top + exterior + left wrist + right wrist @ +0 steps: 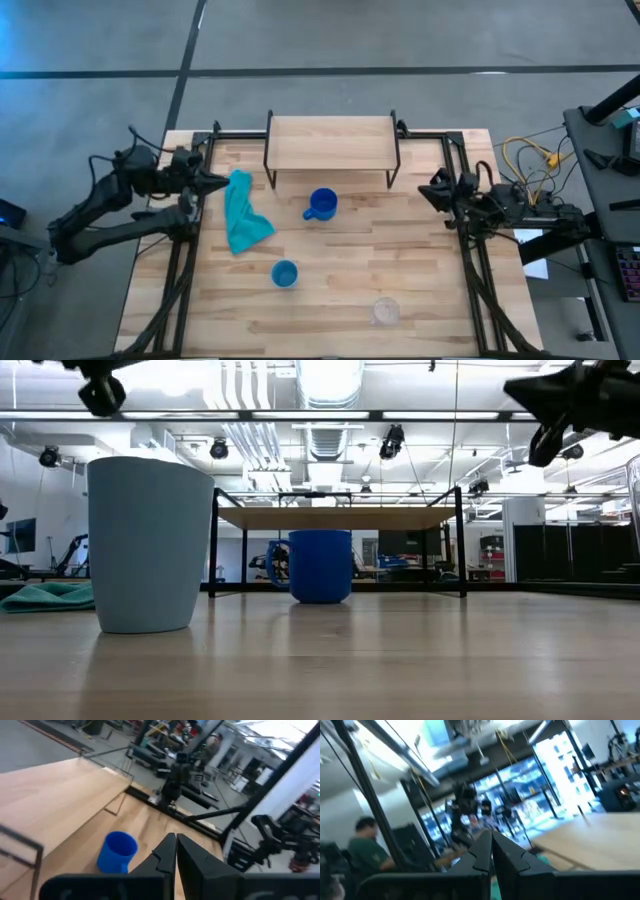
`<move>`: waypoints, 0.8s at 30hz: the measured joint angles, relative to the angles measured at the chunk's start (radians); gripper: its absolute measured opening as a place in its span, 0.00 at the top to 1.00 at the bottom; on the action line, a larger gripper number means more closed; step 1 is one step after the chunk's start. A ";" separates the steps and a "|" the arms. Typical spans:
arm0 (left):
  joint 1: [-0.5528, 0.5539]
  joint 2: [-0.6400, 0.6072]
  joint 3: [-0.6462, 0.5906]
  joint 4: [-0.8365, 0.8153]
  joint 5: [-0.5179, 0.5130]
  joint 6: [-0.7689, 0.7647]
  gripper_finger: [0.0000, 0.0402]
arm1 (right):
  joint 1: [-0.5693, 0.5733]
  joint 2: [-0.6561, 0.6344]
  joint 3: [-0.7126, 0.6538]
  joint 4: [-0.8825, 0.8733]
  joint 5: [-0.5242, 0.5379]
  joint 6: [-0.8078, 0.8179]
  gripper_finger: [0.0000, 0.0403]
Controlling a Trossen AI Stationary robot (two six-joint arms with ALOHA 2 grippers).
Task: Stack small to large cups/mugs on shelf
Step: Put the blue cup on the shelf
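Three cups sit on your surface [420,300], and none is on the shelf [330,143] yet. Your high view shows all three: the royal-blue mug [321,204] just in front of the shelf, the light-blue cup [284,274] nearer the front edge, and the clear cup [386,311] well apart from both, toward the front right. A teal cloth [241,212] lies crumpled left of the mug.

Your low view misses the clear cup but shows both blue ones standing upright, mouths up, the light-blue cup [148,544] close to the lens and the mug [318,565] under the shelf's board [335,517]. From above, the mug's handle points left, toward the cloth. The shelf's long axis runs left to right along the back edge.

Your left pincer [215,181] hangs beside the shelf's left end, clenched, as its wrist view [175,845] confirms with fingers pressed together. Your right pincer [432,190] waits at the right edge, likewise clenched [491,842].
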 joint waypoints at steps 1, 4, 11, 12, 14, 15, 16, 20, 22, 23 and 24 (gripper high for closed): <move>0.000 0.013 0.023 0.001 0.011 -0.002 1.00 | 0.000 0.000 0.000 0.020 0.000 0.002 0.98; 0.000 0.055 0.083 -0.001 0.094 -0.001 1.00 | 0.000 0.000 0.000 0.040 0.007 0.009 0.98; -0.001 0.134 0.137 -0.004 0.269 -0.003 1.00 | 0.000 0.023 0.000 0.014 0.034 0.061 0.98; -0.001 0.139 0.134 -0.003 0.285 -0.002 1.00 | 0.000 0.030 0.000 0.016 0.034 0.061 0.98; -0.001 0.143 0.122 -0.005 0.291 -0.002 1.00 | 0.000 0.045 0.000 0.014 0.034 0.060 0.98; -0.001 0.141 0.116 -0.004 0.291 -0.002 1.00 | 0.000 0.054 0.000 0.013 0.034 0.057 0.98; -0.001 0.140 0.109 -0.003 0.291 -0.002 1.00 | 0.000 0.062 0.000 0.014 0.034 0.054 0.98; -0.001 0.143 0.097 -0.001 0.291 -0.027 1.00 | 0.000 0.097 0.000 0.013 0.034 0.053 0.98; -0.001 0.153 0.098 0.028 0.292 -0.008 1.00 | 0.000 0.115 0.000 0.013 0.034 0.053 0.98; -0.002 0.159 0.100 0.031 0.292 -0.005 1.00 | 0.000 0.124 0.000 0.013 0.034 0.053 0.98; -0.001 0.165 0.107 0.029 0.293 -0.007 1.00 | 0.000 0.132 0.000 0.014 0.034 0.053 0.98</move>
